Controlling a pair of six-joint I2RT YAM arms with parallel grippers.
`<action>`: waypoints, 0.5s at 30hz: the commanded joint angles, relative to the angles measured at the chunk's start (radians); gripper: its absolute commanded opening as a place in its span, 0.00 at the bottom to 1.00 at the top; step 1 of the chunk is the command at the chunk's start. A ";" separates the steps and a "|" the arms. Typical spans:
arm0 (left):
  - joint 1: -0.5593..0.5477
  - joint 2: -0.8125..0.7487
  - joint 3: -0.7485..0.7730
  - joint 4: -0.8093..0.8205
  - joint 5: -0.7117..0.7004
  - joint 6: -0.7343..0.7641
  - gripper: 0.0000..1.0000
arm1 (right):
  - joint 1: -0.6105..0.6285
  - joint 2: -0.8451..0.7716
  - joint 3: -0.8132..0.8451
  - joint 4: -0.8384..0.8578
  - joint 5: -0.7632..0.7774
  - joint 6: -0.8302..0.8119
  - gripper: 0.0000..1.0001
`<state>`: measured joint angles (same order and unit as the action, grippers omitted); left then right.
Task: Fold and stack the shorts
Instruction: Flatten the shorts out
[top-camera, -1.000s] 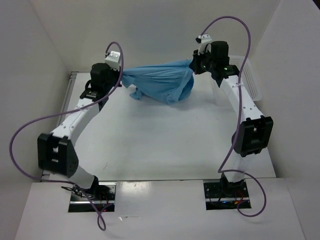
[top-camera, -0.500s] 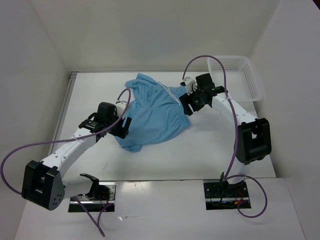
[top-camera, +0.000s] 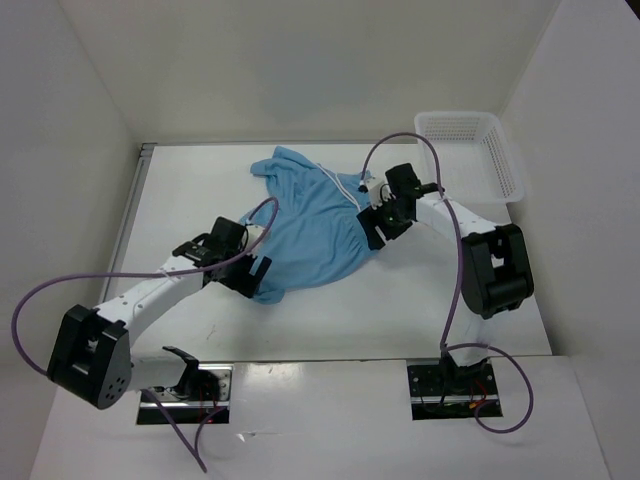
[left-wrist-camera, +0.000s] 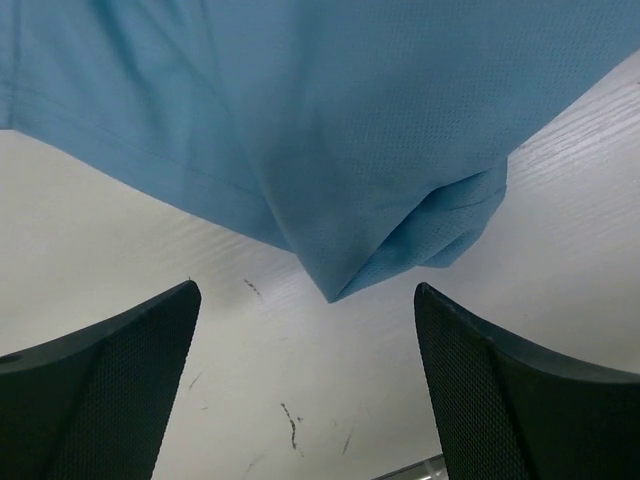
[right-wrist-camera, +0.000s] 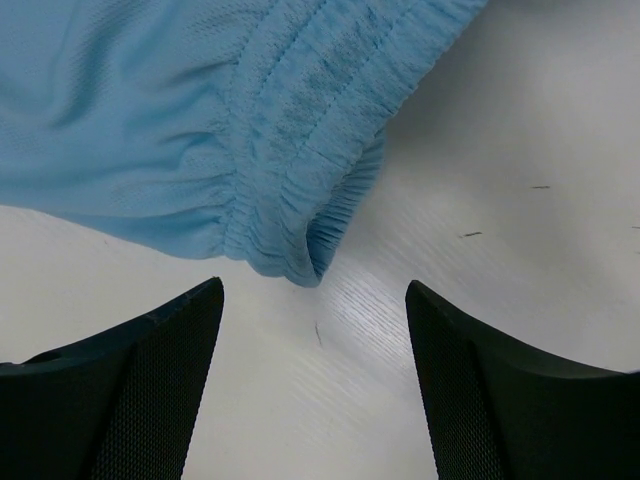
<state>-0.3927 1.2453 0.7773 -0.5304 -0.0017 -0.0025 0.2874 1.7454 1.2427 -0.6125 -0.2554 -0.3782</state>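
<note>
We see the shorts (top-camera: 310, 225) lying loosely spread on the tabletop (top-camera: 400, 300), roughly midway between the two arms and not yet folded. A thin white drawstring (top-camera: 338, 182) trails across their far right part. The left fingers (top-camera: 262, 268) sit at the near-left corner of the cloth. In the left wrist view those fingers (left-wrist-camera: 100, 390) stand wide apart with only bare tabletop between them, and a pointed hem corner of the shorts (left-wrist-camera: 400, 250) lies just ahead of the gap, touching neither finger. The right fingers (top-camera: 372, 232) are at the shorts' right edge. In the right wrist view they (right-wrist-camera: 110, 390) are likewise spread and gripping nothing, while the gathered waistband (right-wrist-camera: 300, 150) ends just in front of them — close, yet apart from both. A white mesh basket (top-camera: 455, 117) stands in the far right corner, apart from the shorts.
</note>
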 joint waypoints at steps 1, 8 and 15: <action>-0.035 0.048 -0.036 0.032 0.016 0.002 0.94 | -0.005 0.043 0.011 0.054 -0.038 0.074 0.79; -0.035 0.121 -0.067 0.090 0.072 0.002 0.49 | -0.005 0.094 -0.020 0.123 -0.019 0.278 0.75; -0.035 0.164 -0.056 0.206 0.052 0.002 0.01 | -0.005 0.170 -0.055 0.134 -0.030 0.341 0.27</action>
<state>-0.4252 1.3960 0.7082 -0.4156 0.0513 -0.0032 0.2874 1.8854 1.2201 -0.5114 -0.2905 -0.0921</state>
